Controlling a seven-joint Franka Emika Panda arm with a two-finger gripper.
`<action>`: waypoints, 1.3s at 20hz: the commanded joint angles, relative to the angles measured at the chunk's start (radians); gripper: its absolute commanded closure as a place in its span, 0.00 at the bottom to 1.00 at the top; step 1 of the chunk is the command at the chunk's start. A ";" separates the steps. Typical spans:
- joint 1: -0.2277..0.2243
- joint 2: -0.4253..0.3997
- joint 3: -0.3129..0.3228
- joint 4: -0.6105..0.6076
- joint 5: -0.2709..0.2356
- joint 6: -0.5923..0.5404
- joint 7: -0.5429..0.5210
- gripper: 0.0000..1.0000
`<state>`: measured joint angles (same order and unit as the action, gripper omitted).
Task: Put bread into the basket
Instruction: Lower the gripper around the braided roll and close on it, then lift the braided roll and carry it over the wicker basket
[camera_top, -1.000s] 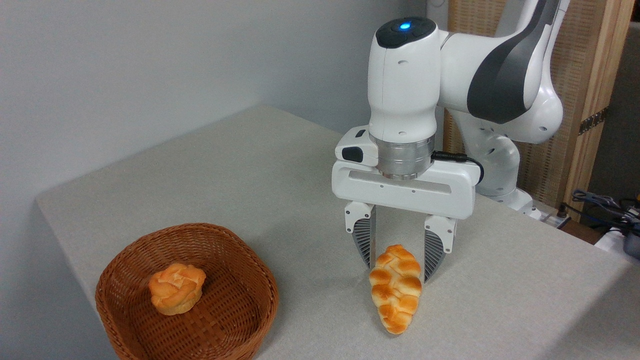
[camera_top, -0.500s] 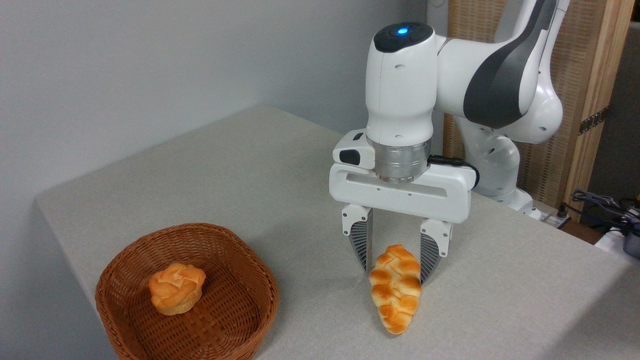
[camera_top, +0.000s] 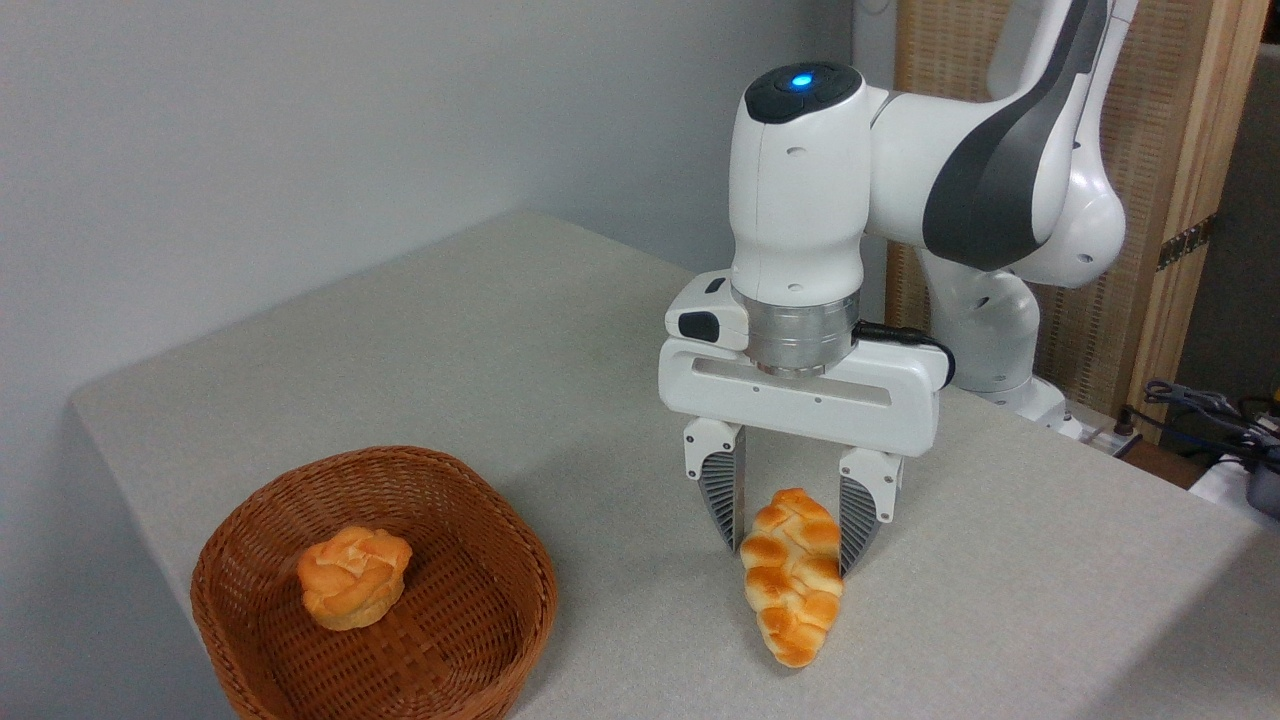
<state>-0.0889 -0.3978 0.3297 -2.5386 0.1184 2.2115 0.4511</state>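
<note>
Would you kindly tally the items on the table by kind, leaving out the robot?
Braided loaf: 1
Round bun: 1
Wicker basket: 1
Total: 3

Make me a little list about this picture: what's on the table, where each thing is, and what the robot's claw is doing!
table: grey table
basket: brown woven basket, front left on the table
in the basket: one small round bun
bread: braided loaf, lying on the table right of the basket, not in it
gripper: gripper pointing down, open, one finger on each side of the loaf's far end
holding anything: no, the loaf still rests on the table
task done: not yet
</note>
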 joint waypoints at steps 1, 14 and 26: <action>-0.017 -0.009 0.017 -0.020 0.021 0.019 0.000 0.62; -0.017 0.007 0.017 -0.020 0.021 0.017 0.001 0.71; -0.054 0.007 -0.095 0.170 0.063 -0.154 0.035 0.66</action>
<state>-0.1192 -0.3956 0.2819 -2.4752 0.1706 2.1329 0.4758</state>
